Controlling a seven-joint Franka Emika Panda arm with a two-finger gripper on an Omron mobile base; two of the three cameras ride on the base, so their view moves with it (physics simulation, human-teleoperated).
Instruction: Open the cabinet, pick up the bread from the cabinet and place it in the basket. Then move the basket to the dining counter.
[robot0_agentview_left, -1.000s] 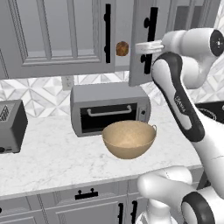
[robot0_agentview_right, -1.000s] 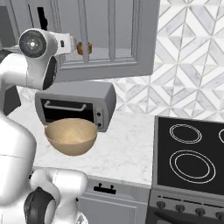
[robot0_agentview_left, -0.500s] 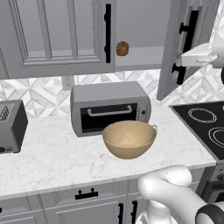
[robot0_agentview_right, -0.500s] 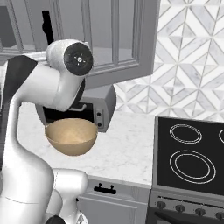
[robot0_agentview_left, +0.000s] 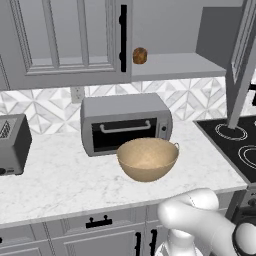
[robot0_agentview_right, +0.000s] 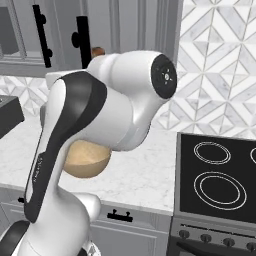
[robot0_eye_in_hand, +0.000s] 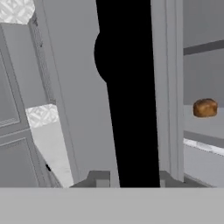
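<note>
1. Gripping the long black handle (robot0_eye_in_hand: 131, 96) of the cabinet's right door (robot0_agentview_left: 244, 60), my gripper (robot0_eye_in_hand: 130, 178) has its two grey fingertips (robot0_eye_in_hand: 99, 179) close on either side of the bar in the hand view, clenched on it.
2. Seen from the left base view, I find that door swung out toward the stove, its edge facing the camera, while the left door (robot0_agentview_left: 65, 40) is shut with its own black handle (robot0_agentview_left: 123, 37) upright.
3. I see the bread (robot0_agentview_left: 140, 55), a small golden-brown lump, on the plain grey shelf (robot0_agentview_left: 175, 65) inside the cabinet, near the shelf's left end and just beside the shut door's edge; the hand view shows it past the open door's edge.
4. Below, the tan basket (robot0_agentview_left: 148, 159) rests on the marble worktop (robot0_agentview_left: 60, 180), right in front of the grey toaster oven (robot0_agentview_left: 125, 122) and well below the bread.
5. I note a toaster (robot0_agentview_left: 14, 144) at the worktop's far left and a black stovetop (robot0_agentview_left: 235, 145) at its right.
6. From the right base view, my white arm (robot0_agentview_right: 100, 120) covers the left and upper edge of the basket, leaving most of it showing, and the bread peeks just above the arm.
</note>
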